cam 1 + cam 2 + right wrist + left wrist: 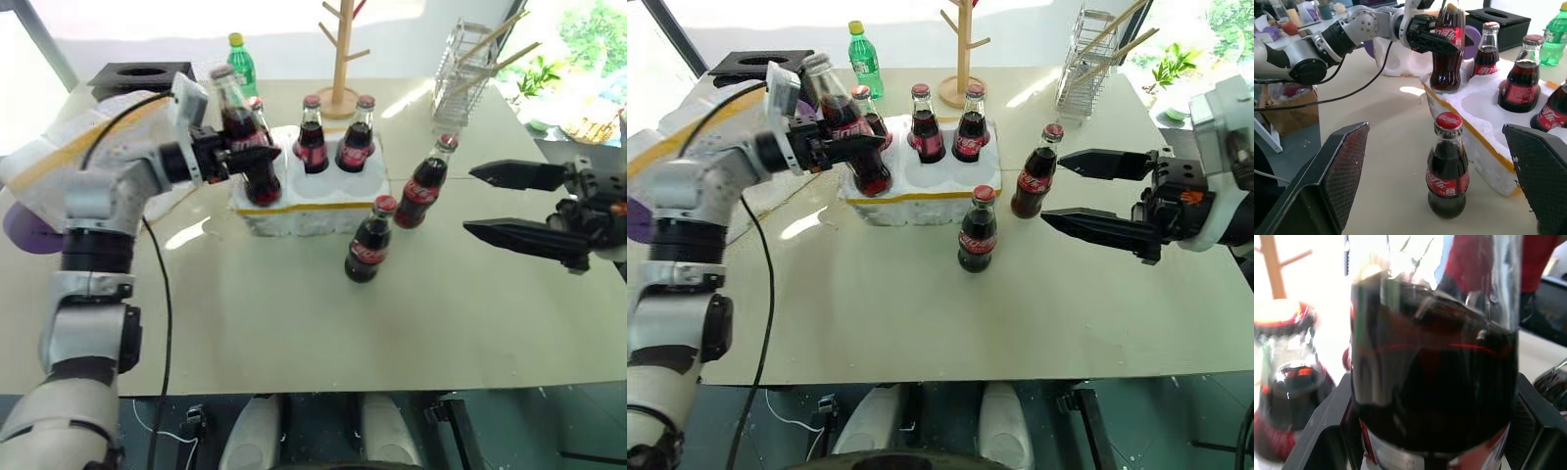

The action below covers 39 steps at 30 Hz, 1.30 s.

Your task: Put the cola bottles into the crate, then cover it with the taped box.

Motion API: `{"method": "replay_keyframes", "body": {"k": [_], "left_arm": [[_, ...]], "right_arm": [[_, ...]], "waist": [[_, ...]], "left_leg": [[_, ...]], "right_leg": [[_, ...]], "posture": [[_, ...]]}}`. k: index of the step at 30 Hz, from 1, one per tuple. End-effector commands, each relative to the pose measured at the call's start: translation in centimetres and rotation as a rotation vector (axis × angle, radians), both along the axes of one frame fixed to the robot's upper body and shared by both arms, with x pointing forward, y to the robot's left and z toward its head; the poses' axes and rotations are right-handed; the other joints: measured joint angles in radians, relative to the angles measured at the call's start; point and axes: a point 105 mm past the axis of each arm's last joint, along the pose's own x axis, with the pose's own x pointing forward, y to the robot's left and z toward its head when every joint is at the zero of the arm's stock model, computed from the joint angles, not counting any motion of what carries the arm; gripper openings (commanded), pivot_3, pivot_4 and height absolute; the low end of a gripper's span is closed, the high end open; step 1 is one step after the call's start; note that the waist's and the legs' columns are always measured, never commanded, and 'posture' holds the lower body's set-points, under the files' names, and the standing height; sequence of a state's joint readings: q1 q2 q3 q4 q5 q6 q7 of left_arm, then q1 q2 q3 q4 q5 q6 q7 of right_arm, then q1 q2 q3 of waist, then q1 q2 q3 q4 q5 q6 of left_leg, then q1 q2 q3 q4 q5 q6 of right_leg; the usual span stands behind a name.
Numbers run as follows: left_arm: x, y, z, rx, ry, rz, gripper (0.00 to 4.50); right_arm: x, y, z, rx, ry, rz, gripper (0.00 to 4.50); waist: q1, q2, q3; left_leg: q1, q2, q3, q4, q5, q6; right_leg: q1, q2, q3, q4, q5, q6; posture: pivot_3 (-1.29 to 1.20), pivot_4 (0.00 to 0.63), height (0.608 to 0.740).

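The left gripper [1431, 40] is clamped on a cola bottle [1447, 51] above the crate's [306, 208] near-left corner. If it drops off-centre, the base could catch the hole's rim and tip. The right gripper [1095, 192], jaws apart, stands near two loose bottles [977, 229] at mid-table and could knock them.

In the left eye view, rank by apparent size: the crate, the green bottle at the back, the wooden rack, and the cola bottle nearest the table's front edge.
1. Crate, largest.
2. Wooden rack, cut off by the picture's top.
3. Front cola bottle.
4. Green bottle, smallest, though it stands farthest back, so that may be distance.
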<state>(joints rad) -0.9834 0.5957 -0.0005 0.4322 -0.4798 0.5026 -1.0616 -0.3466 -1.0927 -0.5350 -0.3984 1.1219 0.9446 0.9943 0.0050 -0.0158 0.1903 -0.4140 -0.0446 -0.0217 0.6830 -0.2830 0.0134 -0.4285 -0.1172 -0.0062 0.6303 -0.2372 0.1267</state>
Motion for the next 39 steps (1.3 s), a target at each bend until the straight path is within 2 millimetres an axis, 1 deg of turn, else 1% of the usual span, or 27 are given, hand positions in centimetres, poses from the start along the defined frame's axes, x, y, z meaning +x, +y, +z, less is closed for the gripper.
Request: {"method": "replay_keyframes", "body": {"k": [1,3,7,10,14,16,20,22,24,26,27,30,32,34,36,38,39], "left_arm": [[0.1,0.1,0.4,0.082,-0.113,0.015,2.83],[0.2,0.3,0.4,0.087,-0.128,0.02,2.83],[0.5,1.3,0.9,0.076,-0.14,0.054,2.83],[0.7,1.1,0.5,0.08,-0.136,0.055,2.83],[1.1,0.1,-0.6,0.085,-0.129,0.055,2.83],[1.4,-0.3,-1.5,0.087,-0.122,0.067,2.83],[2.1,-0.3,-3.6,0.099,-0.098,0.124,2.83],[2.1,-0.3,-4.1,0.099,-0.088,0.132,2.83],[2.0,-0.3,-4.7,0.107,-0.078,0.141,3.87],[1.9,-0.3,-5.3,0.11,-0.067,0.149,4.47],[1.9,-0.3,-5.4,0.108,-0.066,0.151,4.47],[1.5,-0.2,-4.9,0.08,-0.066,0.147,4.47],[1.0,0.1,-3.9,0.051,-0.071,0.14,4.47],[0.3,0.7,-2.5,0.023,-0.086,0.13,4.47],[-0.6,1.5,-0.6,0.003,-0.129,0.12,4.47],[-2.0,2.4,1.5,0.001,-0.16,0.089,4.47],[-2.6,2.7,2.3,0.001,-0.16,0.068,4.47]], "right_arm": [[-0.5,0.0,1.0,0.007,-0.066,-0.007,4.5],[-0.5,0.0,0.9,0.009,-0.064,-0.011,4.5],[-0.5,-0.2,0.7,0.01,-0.061,-0.024,4.5],[-0.4,-0.2,0.6,0.013,-0.061,-0.024,4.5],[-0.2,-0.2,0.6,0.016,-0.059,-0.021,4.5],[-0.1,-0.2,0.4,0.011,-0.055,-0.015,4.5],[0.1,-0.1,-0.1,0.002,-0.046,-0.016,4.5],[0.1,-0.2,-0.3,0.0,-0.042,-0.021,4.5],[0.3,-0.3,-0.6,-0.008,-0.037,-0.036,4.5],[0.5,-0.5,-1.2,-0.023,-0.035,-0.052,4.5],[0.7,-0.6,-1.5,-0.031,-0.034,-0.062,4.5],[1.0,-0.8,-2.0,-0.035,-0.029,-0.084,4.5],[1.1,-1.0,-2.3,-0.028,-0.018,-0.091,4.5],[1.2,-1.3,-2.5,-0.004,0.017,-0.1,4.5],[1.3,-1.6,-2.9,-0.001,0.032,-0.114,4.5],[1.6,-1.8,-3.9,-0.031,0.026,-0.146,4.5],[1.6,-1.9,-4.5,-0.039,0.035,-0.158,4.5]], "waist": [[0.002,0.0,0.0],[0.007,0.0,0.0],[0.007,0.0,0.0],[0.007,-0.001,0.0],[0.007,-0.001,0.0],[0.007,-0.001,0.0],[0.007,-0.001,0.0],[0.007,-0.001,0.0],[0.008,-0.001,0.0],[0.009,-0.001,0.0],[0.009,-0.001,0.0],[0.008,-0.001,0.0],[0.008,-0.001,0.0],[0.007,-0.001,0.0],[0.007,-0.001,0.0],[0.006,-0.001,0.0],[0.005,-0.001,0.0]], "left_leg": [[0.0,0.0,0.0,0.0,0.0,0.0],[0.001,0.0,0.0,0.0,0.0,0.0],[0.001,0.0,0.0,0.001,0.0,0.0],[0.0,0.0,0.0,0.001,0.0,0.0],[0.0,0.0,0.0,0.001,0.0,0.0],[0.0,0.0,0.0,0.001,0.0,0.0],[0.0,0.0,0.0,0.001,0.0,0.0],[0.0,0.0,0.0,0.001,0.0,0.0],[0.0,0.0,0.0,0.001,0.0,0.0],[0.0,0.0,0.0,0.001,0.0,0.0],[0.001,0.0,0.0,0.001,0.0,0.0],[0.001,-0.001,0.0,0.001,0.0,0.0],[0.001,-0.001,0.0,0.001,0.0,0.0],[0.001,0.0,0.0,0.001,0.0,0.0],[0.001,0.0,0.0,0.001,0.0,0.0],[0.001,0.0,-0.001,0.001,0.0,0.0],[0.001,0.0,-0.001,0.001,0.0,0.0]], "right_leg": [[0.0,0.0,0.0,0.0,0.0,0.0],[0.0,0.0,0.0,0.0,0.0,0.0],[0.001,0.0,0.0,0.0,0.0,0.0],[0.001,0.0,0.0,0.0,0.0,0.0],[0.0,0.0,0.0,0.0,0.0,0.0],[0.001,0.0,0.0,0.0,0.0,0.0],[0.001,0.0,0.0,0.0,0.0,0.0],[0.001,0.0,0.0,0.0,0.0,0.0],[0.001,0.0,0.0,0.0,0.0,0.0],[0.001,-0.001,0.0,0.0,0.0,0.001],[0.001,-0.001,0.0,0.0,0.0,0.001],[0.001,-0.001,0.0,0.001,0.0,0.001],[0.001,-0.001,0.0,0.001,0.0,0.001],[0.001,-0.001,0.0,0.001,0.0,0.001],[0.001,-0.001,0.0,0.001,0.0,0.001],[0.001,0.0,0.0,0.001,0.0,0.001],[0.001,0.0,0.0,0.001,0.0,0.001]], "posture": [[0.0,0.15,0.74],[0.0,0.15,0.74],[0.0,0.15,0.74],[0.0,0.15,0.74],[0.0,0.15,0.74],[0.0,0.15,0.74],[0.0,0.15,0.74],[0.0,0.15,0.74],[0.0,0.15,0.74],[0.0,0.15,0.74],[0.0,0.15,0.74],[0.0,0.15,0.74],[0.0,0.15,0.74],[0.0,0.15,0.74],[0.0,0.15,0.74],[0.0,0.15,0.74],[0.0,0.15,0.74]]}}
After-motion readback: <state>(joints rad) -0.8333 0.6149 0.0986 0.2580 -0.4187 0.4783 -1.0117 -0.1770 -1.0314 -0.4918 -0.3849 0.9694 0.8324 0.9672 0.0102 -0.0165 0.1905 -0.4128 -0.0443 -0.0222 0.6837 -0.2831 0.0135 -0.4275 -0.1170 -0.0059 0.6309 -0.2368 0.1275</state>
